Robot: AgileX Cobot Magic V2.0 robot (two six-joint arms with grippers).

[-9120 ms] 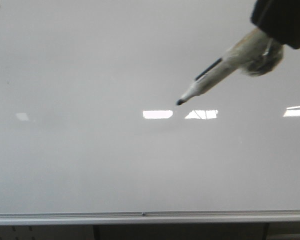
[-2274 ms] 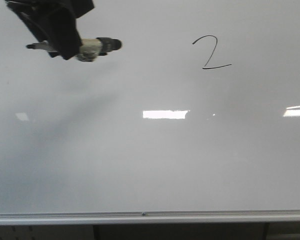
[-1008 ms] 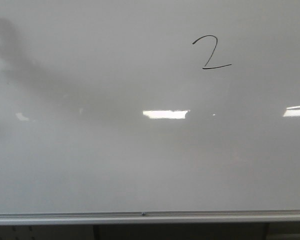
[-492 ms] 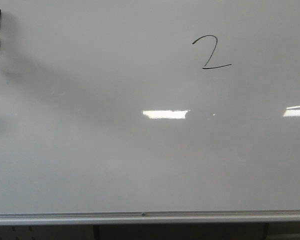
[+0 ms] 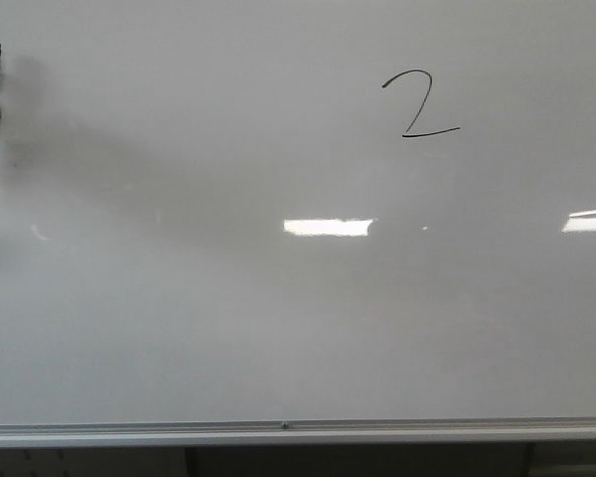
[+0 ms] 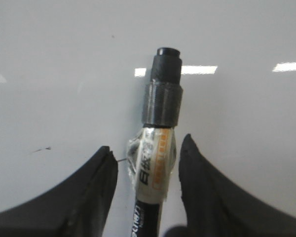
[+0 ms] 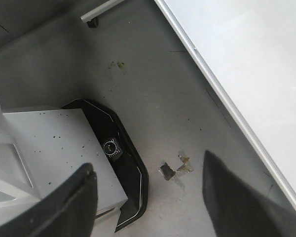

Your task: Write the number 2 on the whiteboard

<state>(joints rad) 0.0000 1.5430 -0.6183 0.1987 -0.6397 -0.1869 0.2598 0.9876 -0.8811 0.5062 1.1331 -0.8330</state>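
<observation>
Black-inked number 2 (image 5: 420, 103) done on the whiteboard (image 5: 298, 328); left claw (image 6: 147, 163), clamped on marker (image 6: 158, 143), has withdrawn to frame edge; right claw (image 7: 148, 197) apart, empty.

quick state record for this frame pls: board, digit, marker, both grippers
whiteboard: white, glossy, metal frame along near edge
number 2: written, black, upper right of centre in front view
marker: capped, between the left gripper's fingers
left gripper: shut on marker, over the board
right gripper: open, empty, off the board's edge, above the floor
</observation>
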